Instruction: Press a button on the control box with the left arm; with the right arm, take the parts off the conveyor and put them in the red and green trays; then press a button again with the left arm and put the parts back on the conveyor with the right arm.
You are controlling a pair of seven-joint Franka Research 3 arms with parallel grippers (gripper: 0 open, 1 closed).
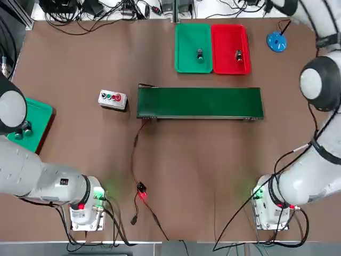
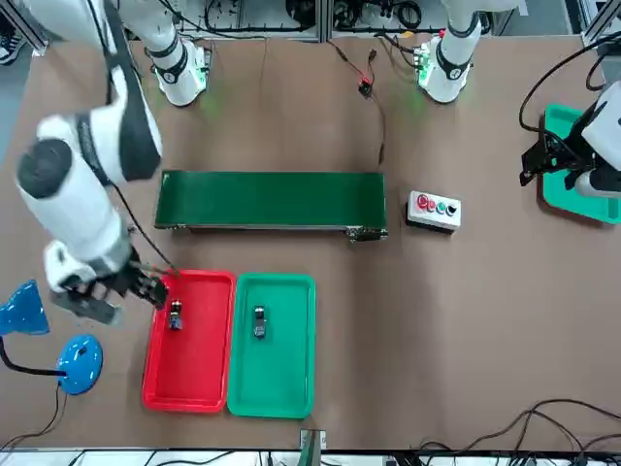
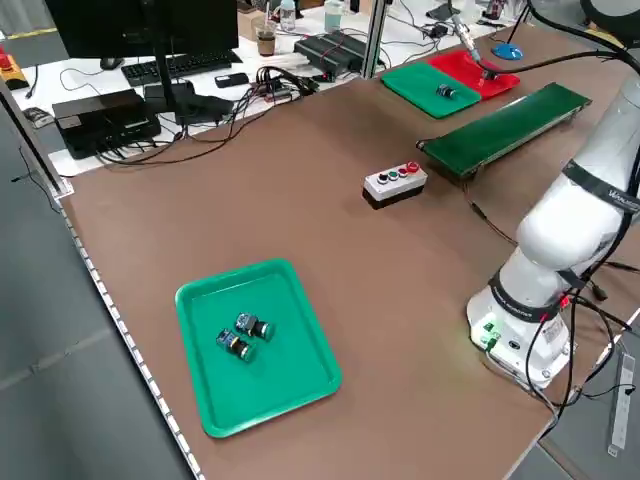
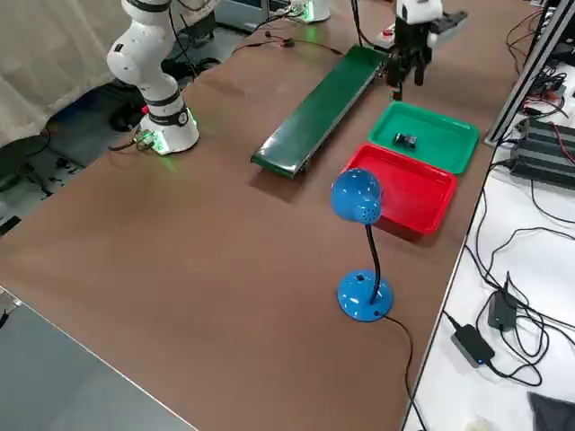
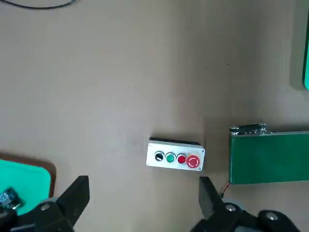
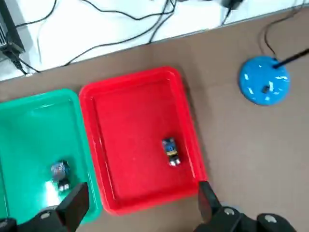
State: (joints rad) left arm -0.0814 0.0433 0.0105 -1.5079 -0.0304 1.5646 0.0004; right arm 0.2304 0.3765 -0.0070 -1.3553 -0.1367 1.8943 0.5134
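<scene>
Top view: conveyor (image 1: 200, 102), long axis left–right, empty; control box (image 1: 112, 99) just left; green tray (image 1: 193, 48) and red tray (image 1: 230, 41) beyond, one part each.
Front view: blue lamp (image 2: 76, 361) beside right gripper (image 2: 146, 285).
Wrist views: left gripper (image 5: 140, 205) and right gripper both spread, empty.

Brown table (image 1: 80, 64) bears conveyor (image 1: 200, 102), control box (image 1: 112, 99), three trays, probably a lamp (image 1: 276, 42)

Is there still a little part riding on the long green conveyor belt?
No, the conveyor is bare in the top view; one part lies in the green tray and another part in the red tray.
</scene>
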